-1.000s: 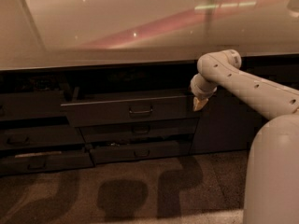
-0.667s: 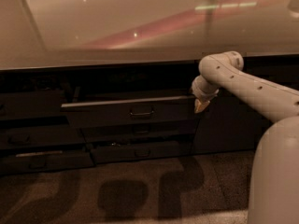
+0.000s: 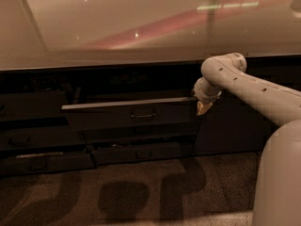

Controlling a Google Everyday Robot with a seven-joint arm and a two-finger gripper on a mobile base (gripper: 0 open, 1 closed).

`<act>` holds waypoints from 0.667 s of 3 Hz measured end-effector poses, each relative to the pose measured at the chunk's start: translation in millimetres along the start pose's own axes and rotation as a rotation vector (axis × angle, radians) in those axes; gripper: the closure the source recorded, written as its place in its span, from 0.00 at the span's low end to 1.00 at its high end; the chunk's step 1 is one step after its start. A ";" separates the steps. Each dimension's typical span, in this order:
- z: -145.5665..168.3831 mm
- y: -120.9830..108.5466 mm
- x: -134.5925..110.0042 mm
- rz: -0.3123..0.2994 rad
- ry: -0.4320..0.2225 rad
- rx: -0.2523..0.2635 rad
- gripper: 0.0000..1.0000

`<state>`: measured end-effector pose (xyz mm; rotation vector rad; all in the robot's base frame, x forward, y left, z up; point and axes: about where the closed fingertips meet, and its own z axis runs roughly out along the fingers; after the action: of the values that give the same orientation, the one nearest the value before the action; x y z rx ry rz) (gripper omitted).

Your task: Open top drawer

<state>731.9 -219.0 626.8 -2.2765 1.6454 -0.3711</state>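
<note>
The top drawer (image 3: 113, 114) is a wide dark grey front with a pale rim and a small black loop handle (image 3: 142, 114) at its centre. It stands pulled partly out from under the counter. My gripper (image 3: 203, 108) hangs from the white arm at the drawer's right end, level with its front and to the right of the handle. It holds the top edge of the drawer's front.
A pale glossy counter top (image 3: 141, 27) overhangs the drawers. Two shallower drawers (image 3: 141, 152) sit below the top one, slightly out. Another drawer stack (image 3: 33, 140) is at the left. My white arm and base (image 3: 277, 173) fill the right side. Shadowed floor lies in front.
The drawer has come slightly further out toward me. My gripper has stayed by the drawer's right end, shifting a little.
</note>
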 end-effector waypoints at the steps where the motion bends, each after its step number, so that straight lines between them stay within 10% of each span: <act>1: -1.7 -0.4 -0.1 0.000 0.000 0.000 1.00; 2: -3.1 6.7 -0.7 -0.004 -0.001 -0.005 1.00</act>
<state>724.7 -220.6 626.9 -2.2838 1.6435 -0.3675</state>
